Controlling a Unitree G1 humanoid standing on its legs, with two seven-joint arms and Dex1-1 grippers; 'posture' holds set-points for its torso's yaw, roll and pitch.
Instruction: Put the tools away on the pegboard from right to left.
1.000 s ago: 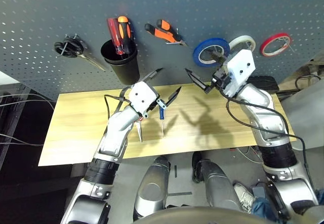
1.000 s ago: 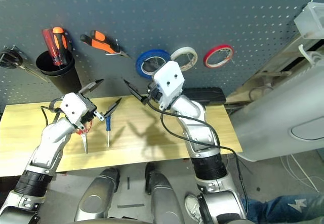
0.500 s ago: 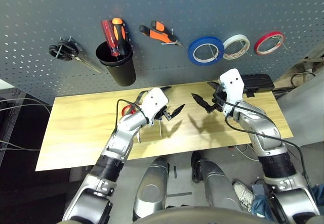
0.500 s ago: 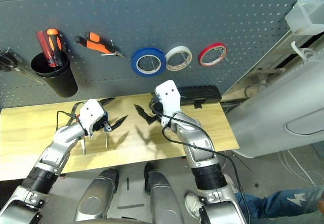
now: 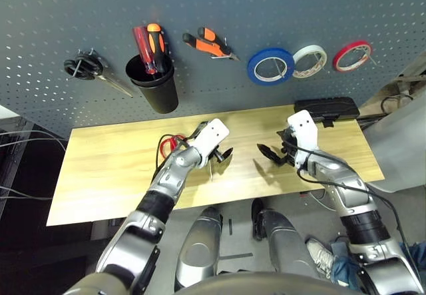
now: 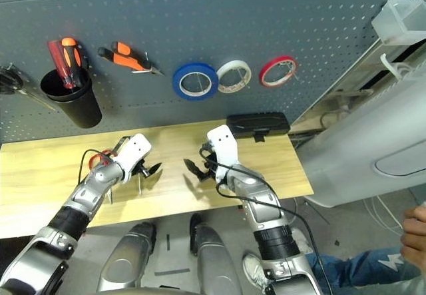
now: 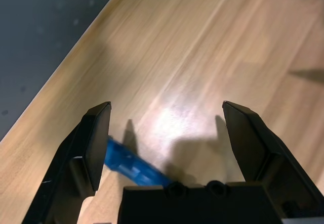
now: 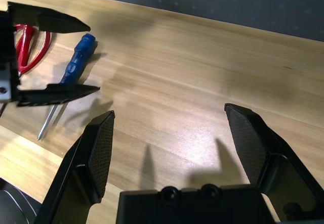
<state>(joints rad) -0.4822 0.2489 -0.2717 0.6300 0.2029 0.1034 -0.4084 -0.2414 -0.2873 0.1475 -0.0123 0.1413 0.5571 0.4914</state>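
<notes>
Both grippers (image 7: 167, 143) — open, above table (image 5: 100, 168)

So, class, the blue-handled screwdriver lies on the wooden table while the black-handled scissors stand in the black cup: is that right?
Not quite: the black-handled scissors hang on the pegboard beside the black cup, as the left eye view shows.

honestly from where i'm standing there's no text, label, brand, number or sign i can make out on any of the stuff here, nothing readable at all
</notes>
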